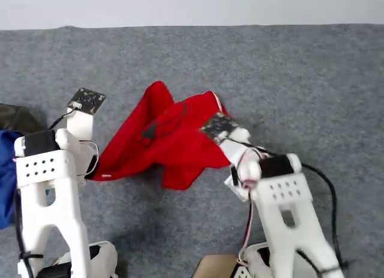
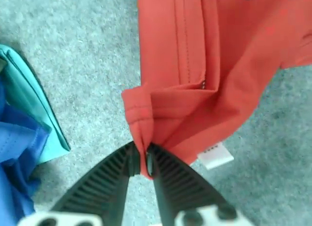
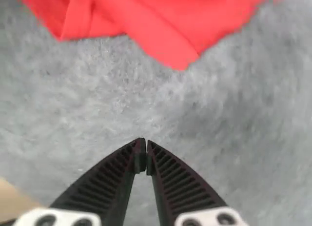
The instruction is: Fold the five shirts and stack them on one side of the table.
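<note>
Grey felt counter (image 1: 300,68): red shirt (image 1: 162,140) bunched mid-counter, long axis running between the arms. Your left end effector (image 2: 141,162) is clamped on its hem corner. The right end effector (image 3: 141,160) is closed and empty, shirt edge just ahead of its tips.

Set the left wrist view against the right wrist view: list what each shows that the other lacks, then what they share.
Left wrist view, not the right: the left gripper shut on a folded hem of the red shirt, a white label, teal cloth and blue cloth. Right wrist view, not the left: the right gripper, shut on nothing. Shared: the red shirt and the grey table cover.
</note>
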Controlling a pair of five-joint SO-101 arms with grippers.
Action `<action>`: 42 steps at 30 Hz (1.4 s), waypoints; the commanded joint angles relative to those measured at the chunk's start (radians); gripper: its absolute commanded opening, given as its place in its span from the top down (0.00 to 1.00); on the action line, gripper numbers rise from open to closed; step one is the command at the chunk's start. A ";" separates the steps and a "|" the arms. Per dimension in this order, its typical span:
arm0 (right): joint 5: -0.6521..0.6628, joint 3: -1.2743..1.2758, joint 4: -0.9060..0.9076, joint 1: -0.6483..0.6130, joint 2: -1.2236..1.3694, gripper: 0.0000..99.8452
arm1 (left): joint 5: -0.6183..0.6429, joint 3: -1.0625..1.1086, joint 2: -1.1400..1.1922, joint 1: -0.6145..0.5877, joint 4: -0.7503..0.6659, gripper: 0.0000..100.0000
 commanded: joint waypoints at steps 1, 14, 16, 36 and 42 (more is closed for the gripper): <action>0.097 -0.084 -0.079 -0.004 0.133 0.96 | 0.011 -0.004 -0.023 0.002 -0.040 0.99; 0.098 -0.282 -0.154 -0.015 0.499 0.67 | 0.011 -0.004 -0.023 0.008 -0.094 0.99; 0.098 -0.301 -0.154 -0.027 0.550 0.67 | 0.011 -0.004 -0.023 0.008 -0.094 0.99; 0.092 -0.532 -0.252 -0.068 0.912 0.87 | 0.011 -0.004 -0.023 0.008 -0.100 0.99; 0.092 -0.578 -0.223 -0.048 0.920 0.98 | 0.011 -0.004 -0.023 0.008 -0.107 0.99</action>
